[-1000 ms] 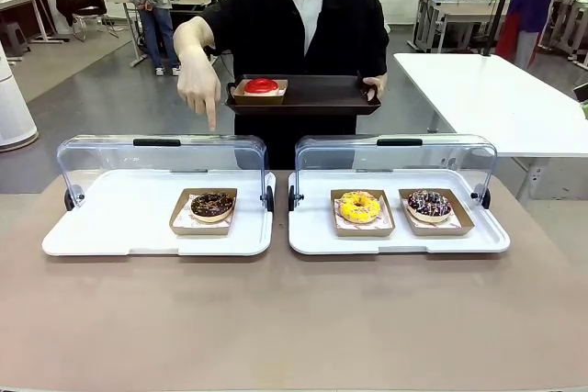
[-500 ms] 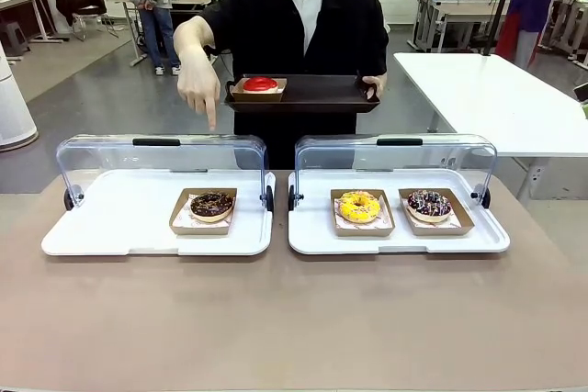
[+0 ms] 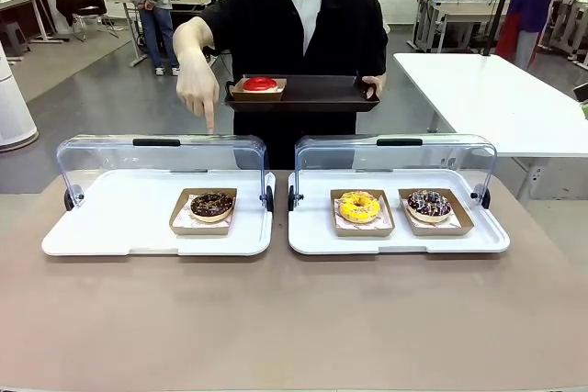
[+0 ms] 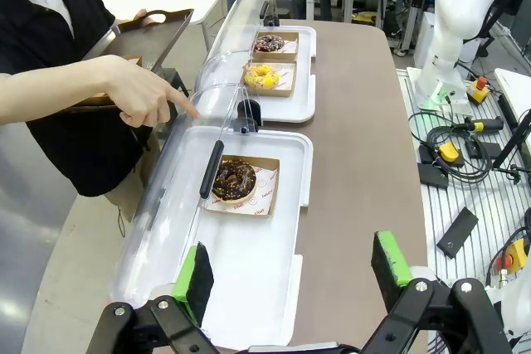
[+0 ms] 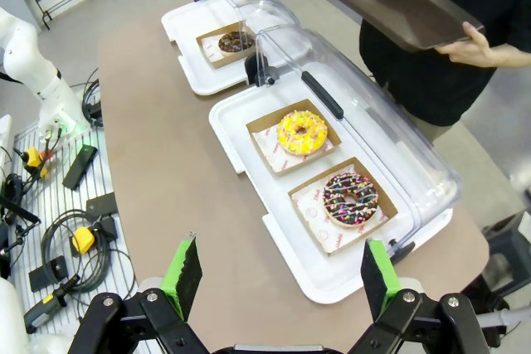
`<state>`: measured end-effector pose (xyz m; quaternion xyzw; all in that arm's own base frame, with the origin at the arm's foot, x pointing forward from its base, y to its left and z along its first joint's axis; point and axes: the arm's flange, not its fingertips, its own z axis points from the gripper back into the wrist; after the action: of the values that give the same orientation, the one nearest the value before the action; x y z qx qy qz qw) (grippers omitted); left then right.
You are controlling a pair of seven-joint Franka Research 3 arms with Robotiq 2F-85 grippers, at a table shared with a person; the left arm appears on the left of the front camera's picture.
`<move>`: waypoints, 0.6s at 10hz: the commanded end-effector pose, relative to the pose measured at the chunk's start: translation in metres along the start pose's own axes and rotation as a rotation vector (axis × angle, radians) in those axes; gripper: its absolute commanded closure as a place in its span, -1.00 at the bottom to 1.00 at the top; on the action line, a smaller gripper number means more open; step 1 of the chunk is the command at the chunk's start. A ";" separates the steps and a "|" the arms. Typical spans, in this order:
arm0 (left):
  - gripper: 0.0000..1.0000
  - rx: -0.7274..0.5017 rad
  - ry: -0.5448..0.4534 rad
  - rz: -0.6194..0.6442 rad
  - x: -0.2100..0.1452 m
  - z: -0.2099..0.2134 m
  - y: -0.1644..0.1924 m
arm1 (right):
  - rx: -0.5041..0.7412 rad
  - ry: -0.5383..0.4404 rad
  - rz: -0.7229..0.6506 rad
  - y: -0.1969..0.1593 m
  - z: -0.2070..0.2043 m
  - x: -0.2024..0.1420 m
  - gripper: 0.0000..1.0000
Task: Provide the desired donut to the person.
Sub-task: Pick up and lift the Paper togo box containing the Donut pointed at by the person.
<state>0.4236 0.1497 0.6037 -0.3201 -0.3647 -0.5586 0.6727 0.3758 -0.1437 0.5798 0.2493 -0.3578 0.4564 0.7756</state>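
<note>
A brown surface (image 3: 294, 319) runs across an open workshop floor, with the person (image 3: 294, 34) standing at its far edge. The left claw (image 4: 292, 271) hangs above the near end of a white tray (image 4: 249, 288), its green pads spread wide and holding nothing. The right claw (image 5: 280, 275) is likewise spread and empty.

Straight ahead of the left claw, slightly toward its left-hand finger, the chocolate donut (image 4: 235, 178) sits in a paper box on that tray. Beyond it, the clear cover (image 4: 166, 196) is swung back toward the person. The person's pointing hand (image 4: 145, 93) hovers past the cover, index finger aimed down at this donut.

Ahead of the right claw lie the yellow donut (image 5: 301, 132) and, nearer, the sprinkled donut (image 5: 350, 198). The person's other hand holds a dark tray (image 3: 312, 94) carrying a red donut (image 3: 261, 85).

The step in hand looks like reading the request, with no pick begun. Next, the left claw would need to advance and drop over the chocolate donut's box, then close on it without fouling the cover.
</note>
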 end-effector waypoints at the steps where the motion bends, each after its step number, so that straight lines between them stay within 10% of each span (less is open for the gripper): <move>1: -1.00 0.009 -0.003 -0.005 0.001 0.000 0.001 | 0.008 -0.034 0.016 -0.002 0.000 0.001 -1.00; 6: -1.00 0.009 -0.003 -0.005 0.001 0.000 0.001 | 0.008 -0.034 0.016 -0.002 0.000 0.001 -1.00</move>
<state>0.4236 0.1497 0.6037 -0.3200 -0.3646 -0.5586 0.6727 0.3758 -0.1437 0.5798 0.2493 -0.3578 0.4564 0.7756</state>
